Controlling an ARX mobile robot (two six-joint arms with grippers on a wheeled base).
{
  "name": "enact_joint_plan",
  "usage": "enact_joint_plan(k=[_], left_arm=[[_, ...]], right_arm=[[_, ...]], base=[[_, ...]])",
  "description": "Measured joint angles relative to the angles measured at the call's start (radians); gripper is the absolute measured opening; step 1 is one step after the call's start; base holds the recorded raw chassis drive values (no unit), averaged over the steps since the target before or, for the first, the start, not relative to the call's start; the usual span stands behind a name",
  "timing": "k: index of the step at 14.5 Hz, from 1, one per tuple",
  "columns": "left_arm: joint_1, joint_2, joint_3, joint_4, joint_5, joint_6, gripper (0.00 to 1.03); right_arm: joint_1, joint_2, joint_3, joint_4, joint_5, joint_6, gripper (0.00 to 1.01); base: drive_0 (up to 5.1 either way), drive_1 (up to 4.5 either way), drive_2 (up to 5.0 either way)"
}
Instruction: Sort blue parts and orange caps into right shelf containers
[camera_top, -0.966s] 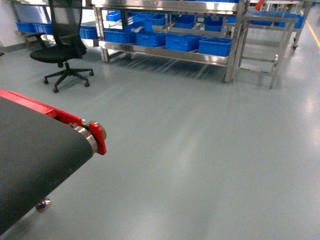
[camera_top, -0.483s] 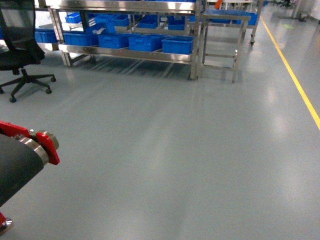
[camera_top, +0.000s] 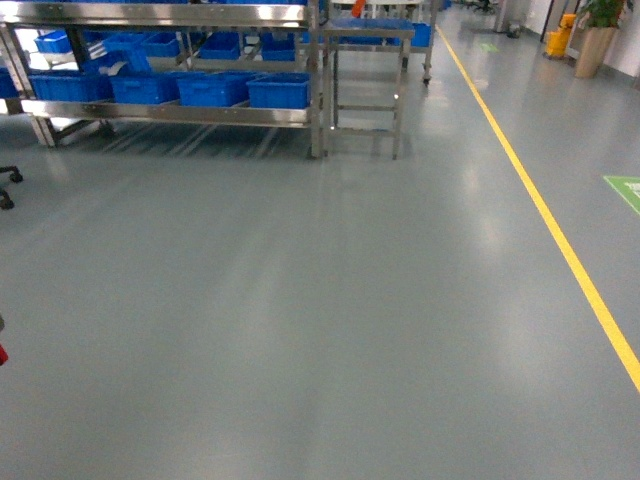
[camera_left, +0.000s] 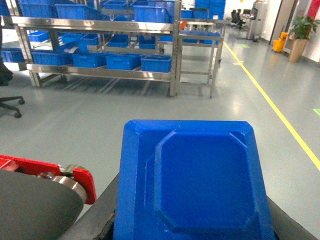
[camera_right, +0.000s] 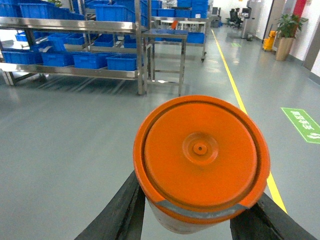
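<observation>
A blue part (camera_left: 200, 180), a square moulded tray shape, fills the lower left wrist view, and my left gripper (camera_left: 192, 232) is shut on it, dark fingers (camera_left: 97, 215) showing at both sides. In the right wrist view my right gripper (camera_right: 192, 222) is shut on a round orange cap (camera_right: 200, 150), with black fingers (camera_right: 120, 210) flanking it. Bright-blue shelf containers (camera_top: 278, 92) stand in a row on a steel rack far ahead; they also show as blue crates (camera_left: 156, 63) and blue crates (camera_right: 121, 61). Neither gripper appears in the head view.
The steel rack (camera_top: 200, 115) spans the far left, with a small steel table (camera_top: 365, 60) to its right. A yellow floor line (camera_top: 560, 240) runs along the right. A conveyor end with a red bracket (camera_left: 80, 182) sits at lower left. A chair foot (camera_top: 8, 185) is at the left edge.
The head view has swung right: the conveyor end and the office chair slid out to the left, the rack shifted left, and the yellow line came into view.
</observation>
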Motion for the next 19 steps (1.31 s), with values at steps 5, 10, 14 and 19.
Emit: enact_joint_plan(k=[5,10,14,19], left_arm=[[0.0,0.0,0.0,0.0,0.0,0.0,0.43],[-0.003,0.0,0.0,0.0,0.0,0.0,0.43],[-0.003,0.0,0.0,0.004,0.0,0.0,0.43],[-0.003,0.0,0.0,0.0,0.0,0.0,0.43]], right_arm=[[0.0,0.0,0.0,0.0,0.0,0.0,0.41],[0.0,0.0,0.0,0.0,0.0,0.0,0.41],[0.0,0.0,0.0,0.003,0.0,0.0,0.41],[0.0,0.0,0.0,-0.001,0.0,0.0,0.41]], base=[[-1.9,-1.87,-1.9],[-0.6,1.08,-2.3],[0.0,4.25,-4.3],[0.0,4.3,-4.3]])
